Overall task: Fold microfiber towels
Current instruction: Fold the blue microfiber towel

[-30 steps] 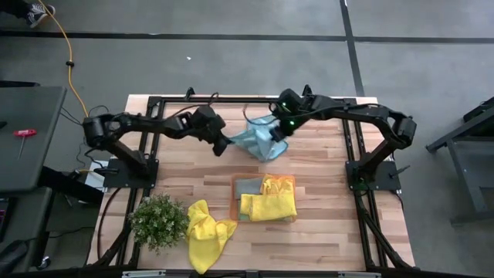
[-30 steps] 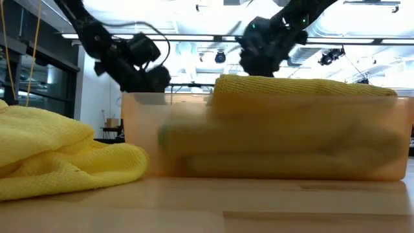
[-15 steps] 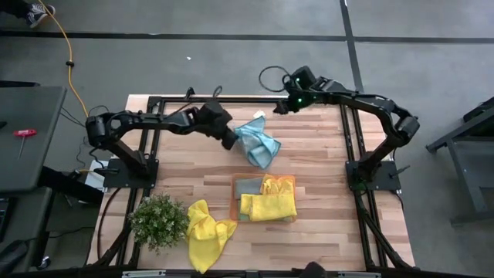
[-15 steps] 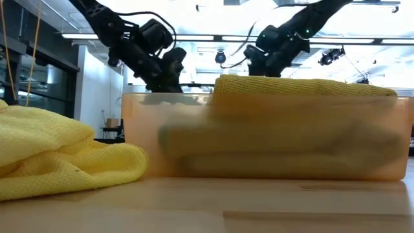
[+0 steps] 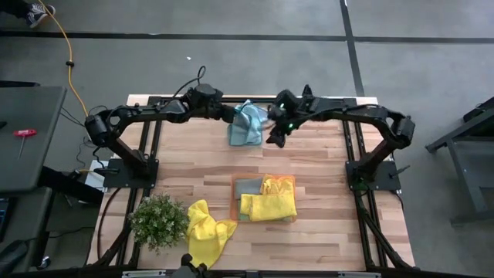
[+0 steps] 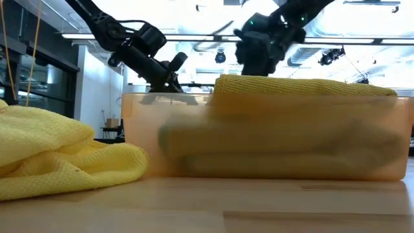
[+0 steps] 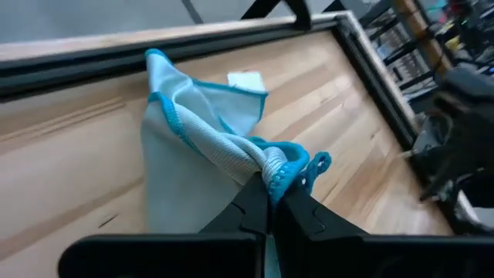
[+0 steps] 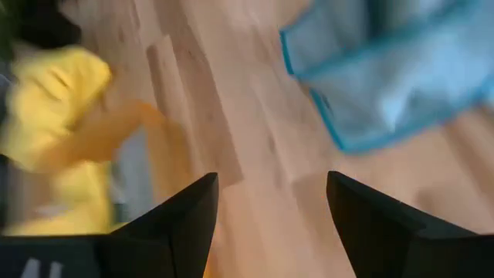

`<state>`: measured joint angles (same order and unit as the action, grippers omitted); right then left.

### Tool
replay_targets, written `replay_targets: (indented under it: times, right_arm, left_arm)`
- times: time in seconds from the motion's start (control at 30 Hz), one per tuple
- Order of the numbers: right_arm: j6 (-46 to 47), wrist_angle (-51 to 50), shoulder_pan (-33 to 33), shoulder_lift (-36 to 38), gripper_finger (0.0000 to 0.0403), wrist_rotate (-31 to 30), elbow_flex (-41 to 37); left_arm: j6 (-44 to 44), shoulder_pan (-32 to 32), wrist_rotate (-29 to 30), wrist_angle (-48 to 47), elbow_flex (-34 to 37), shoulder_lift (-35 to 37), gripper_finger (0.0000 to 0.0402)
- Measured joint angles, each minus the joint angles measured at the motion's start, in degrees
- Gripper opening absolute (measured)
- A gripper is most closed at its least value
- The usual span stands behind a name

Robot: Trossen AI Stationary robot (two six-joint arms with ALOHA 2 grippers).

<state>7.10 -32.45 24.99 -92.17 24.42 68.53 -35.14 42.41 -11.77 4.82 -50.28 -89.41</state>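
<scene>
A light blue towel [image 5: 247, 125] hangs bunched from my left gripper [image 5: 234, 116], which is shut on it near the table's far edge. My right gripper [image 5: 275, 136] stands open just to the right of that towel, nothing between its fingers [image 8: 193, 216]. The orange tray [image 5: 287, 182] in the middle of the table holds a folded yellow towel [image 5: 268, 205] and a grey one [image 5: 248, 188]. A crumpled yellow towel [image 5: 207, 233] lies on the table's near edge. My left gripper pinches a bunched, teal-hemmed edge [image 7: 272, 164] of the light blue towel between its two fingers, several layers gathered together. The fingers slant down from the table's left. The towel spreads slack away from the fingers, and its far corner with the white label [image 7: 247, 79] seems to lie on the table.
A leafy potted plant [image 5: 160, 220] stands at the near left corner. Black frame rails [image 5: 255, 100] run along the table's far edge, just behind both grippers. Bare wood lies between the blue towel and the tray.
My right gripper has opened and let go of the blue towel, swung toward the far edge, then come back beside it. My left gripper has risen, rolled, and carried the towel toward the far edge. The towel now hangs from it alone.
</scene>
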Motion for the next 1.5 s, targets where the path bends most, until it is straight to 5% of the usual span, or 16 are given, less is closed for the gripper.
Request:
replay_targets:
  times: [0.43, 0.73, 1.13, 1.23, 1.37, 1.5]
  right_arm:
    - [-21.17, 30.3, -16.89, -15.17, 0.0194, -31.46, 0.0]
    - [-25.5, 34.4, -17.93, -23.53, 0.0177, -40.42, 0.0]
    - [-32.53, 28.13, -17.92, -31.99, 0.017, -44.92, 11.21]
    - [-32.4, 27.19, -17.88, -32.21, 0.0132, -45.1, 13.48]
    - [-28.9, 21.83, -17.66, -32.22, 0.0026, -44.64, 16.83]
    - [-20.39, 13.61, -16.66, -32.18, 0.0013, -39.11, 20.36]
  left_arm:
    - [0.83, -0.55, -0.59, -3.18, 0.0, 0.0, 0.0]
    - [0.79, -0.57, -3.69, -3.59, 0.02, 0.0, 0.0]
    - [0.81, -0.49, -4.33, -3.91, 0.04, 0.04, 0.0]
    - [1.0, -0.24, -4.32, -3.96, 0.04, 0.04, 0.0]
    - [1.75, 0.74, -4.66, -3.98, 0.04, 0.15, 0.0]
    - [1.73, 2.96, -7.07, -3.94, 0.04, 0.17, 0.0]
